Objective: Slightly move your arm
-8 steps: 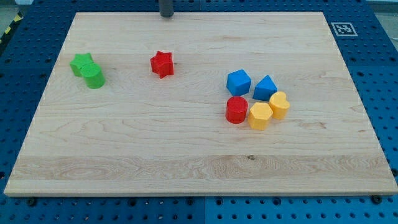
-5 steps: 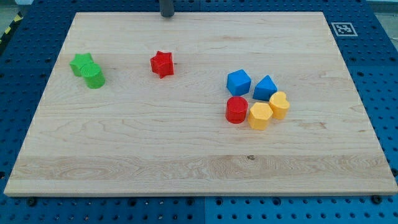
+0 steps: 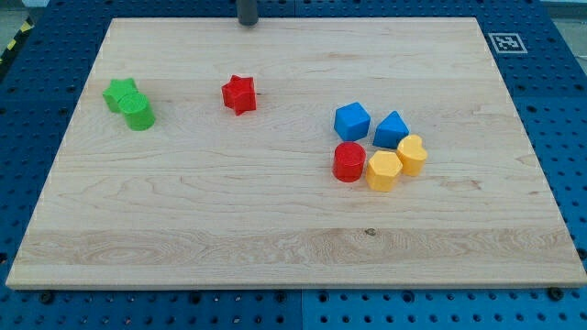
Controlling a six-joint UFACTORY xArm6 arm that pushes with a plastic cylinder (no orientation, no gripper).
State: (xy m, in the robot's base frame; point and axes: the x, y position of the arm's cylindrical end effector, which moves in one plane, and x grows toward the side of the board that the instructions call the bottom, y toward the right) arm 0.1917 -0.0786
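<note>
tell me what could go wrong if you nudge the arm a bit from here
My tip sits at the board's top edge, apart from every block. Little is at stake, but:

1. A move toward the view's bottom heads for the red star, the nearest block, and might shove it if the nudge runs long.

2. A longer drift toward the view's bottom right could reach the tight cluster around the blue block and scatter its neighbours.

3. Moving toward the view's top could take my tip off the board.

A straight dark rod enters at the view's top edge, and my tip (image 3: 248, 23) rests on the wooden board's far edge, touching no block, above the red star block (image 3: 238, 94).
</note>
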